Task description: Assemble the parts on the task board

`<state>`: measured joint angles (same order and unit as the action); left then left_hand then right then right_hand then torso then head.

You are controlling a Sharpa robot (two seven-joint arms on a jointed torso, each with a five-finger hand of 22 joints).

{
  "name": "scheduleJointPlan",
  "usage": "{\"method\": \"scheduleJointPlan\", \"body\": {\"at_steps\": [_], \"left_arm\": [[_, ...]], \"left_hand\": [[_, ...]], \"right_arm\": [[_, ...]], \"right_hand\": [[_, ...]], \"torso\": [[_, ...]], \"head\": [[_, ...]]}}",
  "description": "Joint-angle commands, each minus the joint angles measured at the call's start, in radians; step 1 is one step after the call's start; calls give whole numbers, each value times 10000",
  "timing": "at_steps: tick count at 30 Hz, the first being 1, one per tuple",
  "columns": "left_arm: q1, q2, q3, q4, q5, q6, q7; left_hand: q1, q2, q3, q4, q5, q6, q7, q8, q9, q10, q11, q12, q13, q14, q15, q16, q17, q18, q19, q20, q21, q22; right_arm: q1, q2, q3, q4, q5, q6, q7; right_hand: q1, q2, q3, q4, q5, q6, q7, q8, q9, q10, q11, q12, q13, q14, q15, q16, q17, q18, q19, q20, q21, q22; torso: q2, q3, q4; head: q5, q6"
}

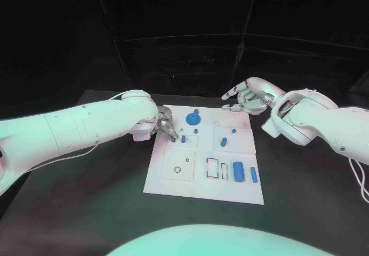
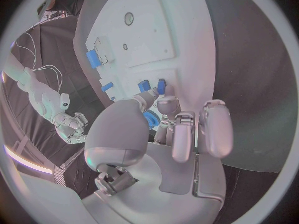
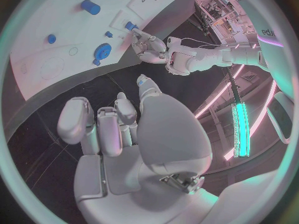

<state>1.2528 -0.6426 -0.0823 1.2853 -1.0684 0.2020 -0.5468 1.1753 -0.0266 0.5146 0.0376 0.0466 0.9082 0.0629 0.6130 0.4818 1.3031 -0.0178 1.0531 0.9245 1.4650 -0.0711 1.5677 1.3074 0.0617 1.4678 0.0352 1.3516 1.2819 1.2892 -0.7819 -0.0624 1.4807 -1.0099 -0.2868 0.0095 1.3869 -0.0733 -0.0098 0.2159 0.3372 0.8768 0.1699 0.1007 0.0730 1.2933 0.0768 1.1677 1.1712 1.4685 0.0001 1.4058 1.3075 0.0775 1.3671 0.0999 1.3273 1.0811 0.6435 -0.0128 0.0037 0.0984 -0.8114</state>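
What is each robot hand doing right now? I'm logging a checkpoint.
Left robot hand: fingertips over the task board at a small blue part; grip cannot be told.
Right robot hand: holds nothing, fingers curled, beyond the board's far edge.

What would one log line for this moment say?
left hand: fingers at small blue part on task board | right hand: off board, holding nothing

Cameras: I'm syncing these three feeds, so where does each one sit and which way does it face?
Head view: on the robot's head, looking down at the task board; both arms enter.
Left wrist view: behind the left hand, facing the board's blue gear.
Right wrist view: behind the right hand, held off the board.
Shared: both wrist views show the board and the opposite hand.
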Motion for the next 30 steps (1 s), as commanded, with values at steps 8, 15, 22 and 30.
{"method": "scheduleJointPlan", "body": {"at_steps": [8, 15, 22, 30], "left_arm": [[-20, 189, -24, -261, -38, 476, -310], [-19, 213, -26, -318, -38, 466, -402], [-19, 187, -26, -353, -38, 336, -498], [-21, 140, -26, -345, -39, -6, -513]], "left_hand": [[-251, -50, 786, -733, 12, -4, -114, 70, 39, 21, -43, -32, -9, 1058, -99, 31, 2634, 12, 156, -79, 14, 70], [-592, -350, 419, -595, 17, 81, -173, 134, 64, 32, -89, -4, 4, 1058, -141, 31, 2634, -5, 187, -112, 79, 162], [-1037, -594, -109, -337, 17, 207, -196, 193, 74, 15, -109, -8, -25, 1058, -169, 31, 2634, -13, 201, -143, 105, 206], [-1681, -805, -940, 159, 15, 273, -184, 285, 107, 9, -95, 18, -34, 1058, -176, 31, 2634, -19, 210, -161, 113, 233]], "right_arm": [[19, 16, 5, 15, 48, 32, 87], [19, 19, 5, 11, 57, 28, 92], [19, 15, 5, 7, 68, 13, 96], [19, 15, 5, -5, 80, -18, 107]], "right_hand": [[11, 70, -71, 0, 48, -50, -39, 49, 0, -86, -15, -32, -18, 444, -57, -46, 25, 158, -81, -10, -33, -4], [11, 70, -71, 0, 48, -50, -39, 49, 0, -86, -15, -32, -18, 444, -57, -46, 25, 158, -81, -10, -33, -4], [-7, 68, -90, 15, 30, -55, -37, 49, -1, -104, -14, -56, -42, 439, -57, -65, 1, 165, -95, -11, -55, -42], [-69, 72, -146, 69, 25, -81, -31, 44, -6, -118, -7, -69, -57, 437, -54, -79, -8, 167, -100, -10, -72, -63]], "torso": [[-8, -2, -5], [-11, -8, 8], [-9, -13, 1], [-7, -17, 5]], "head": [[-22, -16], [-30, -15], [-18, -20], [-22, -19]]}}
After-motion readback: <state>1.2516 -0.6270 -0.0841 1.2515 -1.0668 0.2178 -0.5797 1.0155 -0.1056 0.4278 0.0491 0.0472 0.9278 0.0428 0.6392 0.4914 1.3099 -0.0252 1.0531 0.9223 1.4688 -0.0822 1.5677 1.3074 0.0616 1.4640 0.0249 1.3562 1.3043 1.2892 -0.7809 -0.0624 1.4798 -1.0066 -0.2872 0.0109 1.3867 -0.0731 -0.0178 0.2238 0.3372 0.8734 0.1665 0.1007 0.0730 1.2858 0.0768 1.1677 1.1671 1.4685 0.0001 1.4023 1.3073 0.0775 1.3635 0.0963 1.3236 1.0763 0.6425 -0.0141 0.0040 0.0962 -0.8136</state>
